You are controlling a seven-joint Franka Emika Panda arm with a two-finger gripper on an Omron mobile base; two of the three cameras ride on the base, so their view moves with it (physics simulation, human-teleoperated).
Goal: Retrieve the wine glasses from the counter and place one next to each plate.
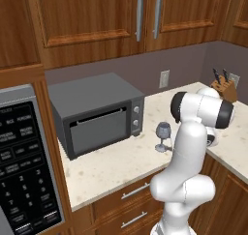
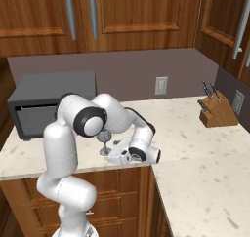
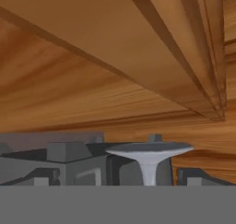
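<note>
Here, line by line, is what we see.
Wine glass [image 1: 163,136]: upright on the beige surface [image 1: 121,161], near its front edge, just right of the grey oven [image 1: 97,114]; we see one glass, dark grey with a round foot.
Jaws: spread wide, pinching nothing; the hand [image 2: 132,153] lies low over the surface just beside the glass, and the hand view shows the glass foot [image 3: 148,150] close ahead.
Arm [image 1: 193,147]: bent over the surface edge.
Knife block [image 2: 217,111]: well apart, by the back wall.
Outlet [image 2: 161,85]: on the wall behind.
</note>
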